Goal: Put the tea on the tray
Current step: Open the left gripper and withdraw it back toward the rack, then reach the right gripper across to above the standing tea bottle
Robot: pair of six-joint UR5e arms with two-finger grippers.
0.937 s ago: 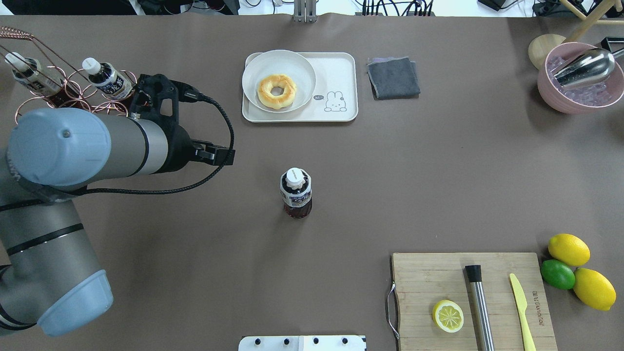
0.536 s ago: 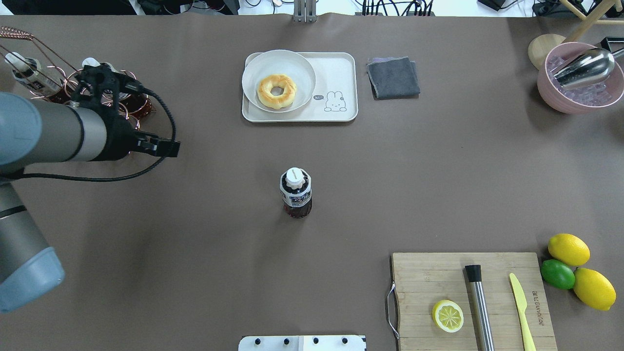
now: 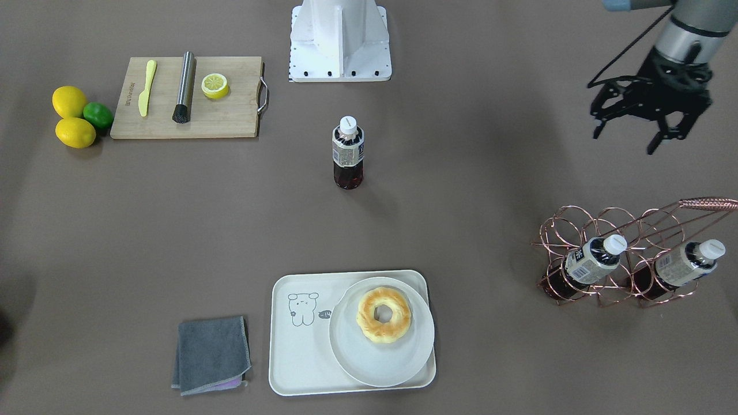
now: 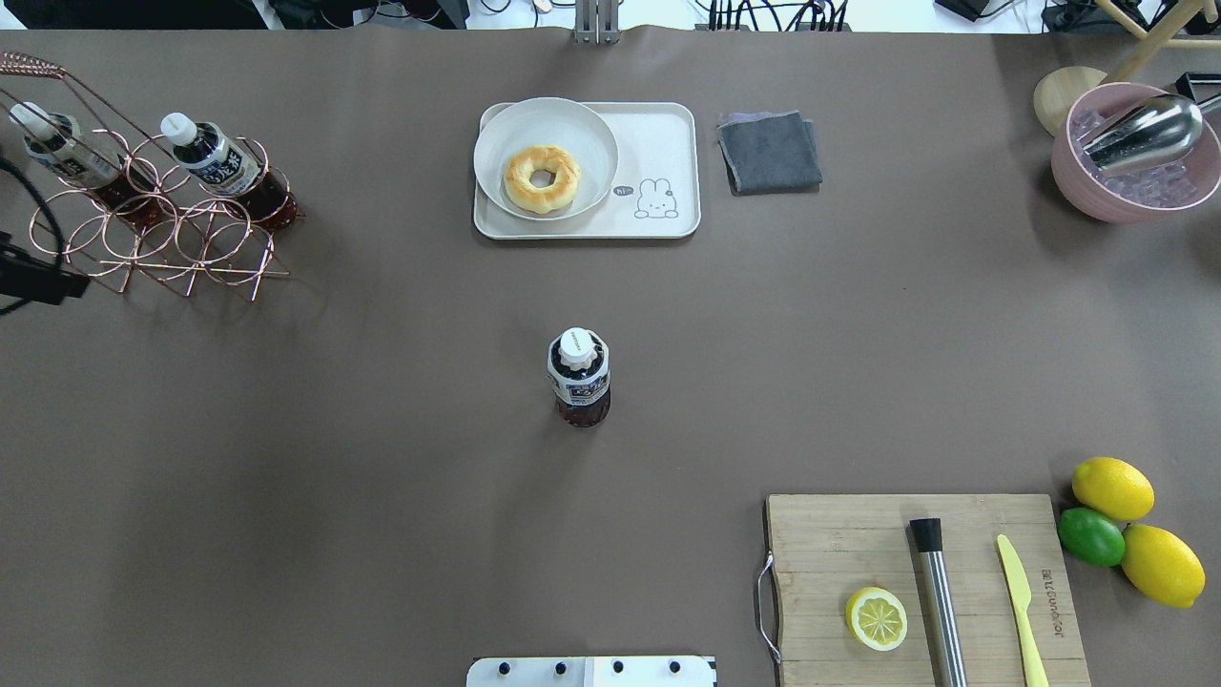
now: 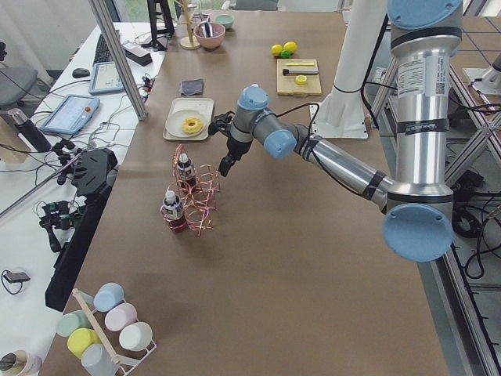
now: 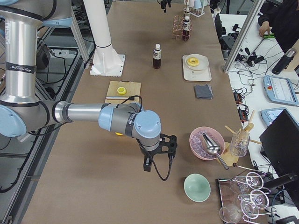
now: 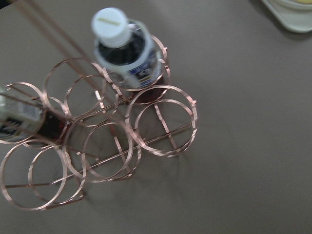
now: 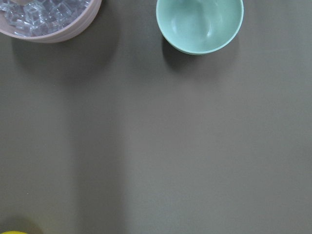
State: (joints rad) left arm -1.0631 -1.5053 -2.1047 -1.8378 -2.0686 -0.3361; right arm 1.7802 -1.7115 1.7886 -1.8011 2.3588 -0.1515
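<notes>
The tea bottle (image 4: 578, 377) stands upright alone at the table's middle, with a white cap and dark liquid; it also shows in the front view (image 3: 348, 153). The cream tray (image 4: 658, 143) lies beyond it at the far side, holding a round plate (image 4: 546, 157) with a doughnut. Two alike bottles (image 4: 215, 157) (image 4: 57, 148) lean in a copper wire rack (image 4: 162, 229) at the far left. My left gripper (image 3: 637, 135) hangs open and empty above the table near the rack. My right gripper (image 6: 156, 156) shows only in the right side view, open and empty above the table.
A wooden cutting board (image 4: 830, 553) with a lemon half, a steel muddler and a yellow knife lies near right. Lemons and a lime (image 4: 1111, 515) lie beside it. A grey cloth (image 4: 769, 151), a pink ice bowl (image 4: 1135, 153) and a mint bowl (image 8: 200, 24) are around.
My left arm has drawn back to the left, almost out of the overhead view, uncovering the rack and its two bottles. The tea bottle has not moved.
</notes>
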